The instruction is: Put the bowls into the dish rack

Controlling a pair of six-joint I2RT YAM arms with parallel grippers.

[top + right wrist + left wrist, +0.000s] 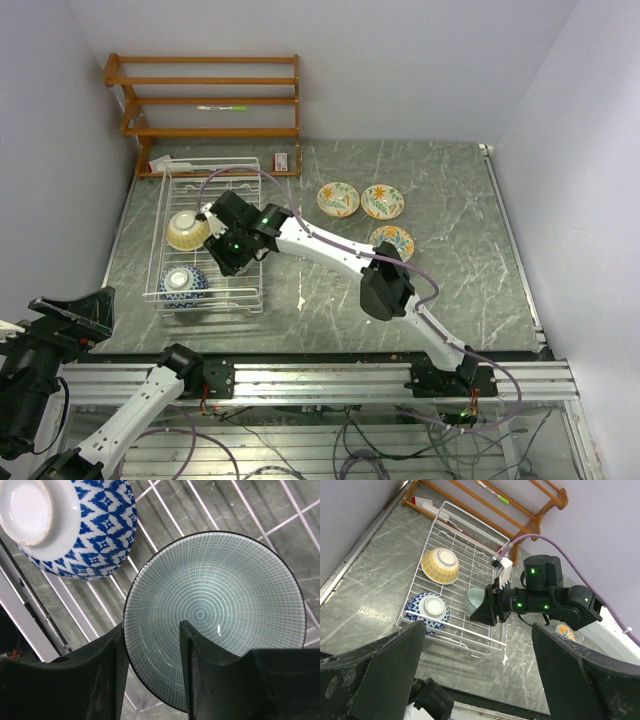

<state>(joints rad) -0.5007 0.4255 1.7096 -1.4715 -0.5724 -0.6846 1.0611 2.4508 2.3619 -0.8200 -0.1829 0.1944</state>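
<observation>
Your right tool is closing on the mint green bowl's rim, one finger inside and one outside. The bowl rests tilted in the near half of the dish rack. That grip would catch one edge only, so a quick swing or a bump on the wires could likely pivot the bowl loose.

The blue bowl lies upturned close beside it in the rack. Move carelessly and the two may knock, or the green one may land across a wire and roll. The yellow bowl, farther back in the rack, looks less at risk.

Your left tool is spread wide, holding nothing, well outside the rack.
</observation>
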